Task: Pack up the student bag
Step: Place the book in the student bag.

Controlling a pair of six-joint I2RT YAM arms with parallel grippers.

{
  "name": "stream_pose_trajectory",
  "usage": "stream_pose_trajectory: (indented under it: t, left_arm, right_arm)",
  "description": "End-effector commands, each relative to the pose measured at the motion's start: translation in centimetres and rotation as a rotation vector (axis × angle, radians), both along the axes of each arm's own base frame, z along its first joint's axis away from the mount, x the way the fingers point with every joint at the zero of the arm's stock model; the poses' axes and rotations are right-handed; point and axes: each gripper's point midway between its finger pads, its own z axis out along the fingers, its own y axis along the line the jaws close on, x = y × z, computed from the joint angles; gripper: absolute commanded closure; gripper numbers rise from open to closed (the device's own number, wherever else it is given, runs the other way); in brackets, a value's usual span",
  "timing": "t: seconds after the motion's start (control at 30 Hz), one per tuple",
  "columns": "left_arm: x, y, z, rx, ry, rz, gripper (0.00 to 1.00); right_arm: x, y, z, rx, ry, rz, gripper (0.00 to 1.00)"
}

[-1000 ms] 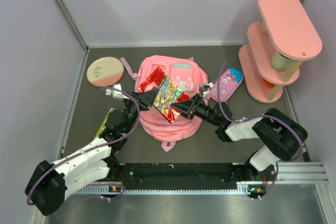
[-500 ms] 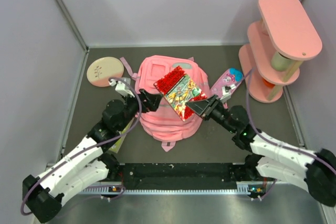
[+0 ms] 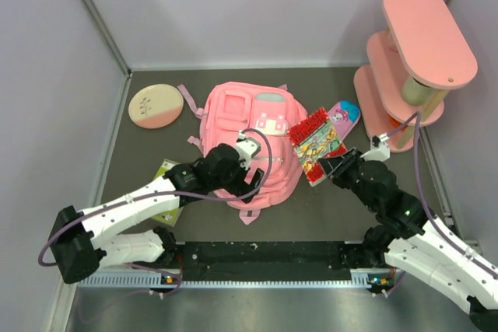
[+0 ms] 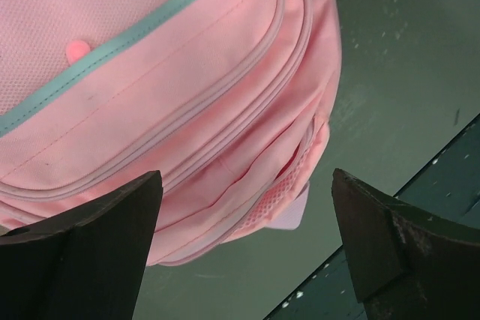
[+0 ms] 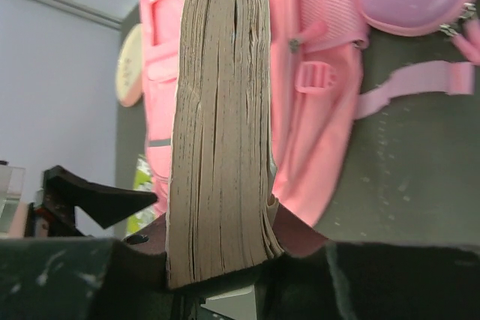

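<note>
The student bag [image 3: 249,134], a pink backpack with grey zipper strips, lies flat in the middle of the table. My left gripper [image 3: 250,176] hangs open over its near end; in the left wrist view the wide-apart fingers [image 4: 90,245] frame the bag's lower edge [image 4: 187,73] with nothing between them. My right gripper [image 3: 331,169] is shut on a thick book with a red, colourful cover [image 3: 317,144], held just right of the bag. The right wrist view shows the book's page edge [image 5: 221,110] upright between the jaws, with the bag [image 5: 307,95] behind it.
A pink cartoon pencil case [image 3: 338,118] lies right of the bag, close to the book. A pink tiered shelf [image 3: 412,68] stands at the back right. A round pink-and-cream disc [image 3: 156,105] lies at the back left. A green booklet [image 3: 163,172] lies under my left arm.
My left gripper let go of the book, opened wide and moved down over the bag's near end. My right gripper carried the book rightward off the bag.
</note>
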Motion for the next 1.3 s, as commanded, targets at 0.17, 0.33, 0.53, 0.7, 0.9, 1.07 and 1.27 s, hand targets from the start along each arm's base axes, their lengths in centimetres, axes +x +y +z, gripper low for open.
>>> stream_pose_trajectory:
  t: [0.17, 0.33, 0.53, 0.7, 0.9, 1.07, 1.27]
  left_arm:
    - [-0.6, 1.8, -0.5, 0.198, -0.008, -0.124, 0.03]
    - [-0.9, 2.2, -0.1, 0.176, -0.013, -0.105, 0.04]
    - [-0.9, 2.3, -0.4, 0.193, -0.022, -0.136, 0.04]
    - [-0.3, 2.0, -0.1, 0.222, -0.034, -0.143, 0.04]
    - [0.9, 1.7, 0.8, 0.252, -0.067, -0.134, 0.04]
    - [1.3, 0.7, 1.2, 0.291, -0.077, -0.219, 0.04]
    - [-1.1, 1.2, -1.9, 0.356, 0.068, -0.320, 0.12]
  right_arm:
    - [-1.7, -2.9, 3.7, -0.019, -0.069, -0.027, 1.00]
    - [-2.8, -3.9, 2.8, -0.012, -0.051, -0.033, 1.00]
    - [-3.6, -3.5, 3.3, 0.026, -0.044, 0.004, 1.00]
    - [-3.6, -2.5, 3.3, 0.003, -0.020, 0.049, 1.00]
    - [-3.5, -1.5, 2.6, -0.011, 0.024, 0.083, 1.00]
    - [-3.1, -1.2, 2.5, -0.032, 0.039, 0.082, 1.00]
    - [-2.6, -0.6, 3.4, -0.058, 0.041, 0.094, 1.00]
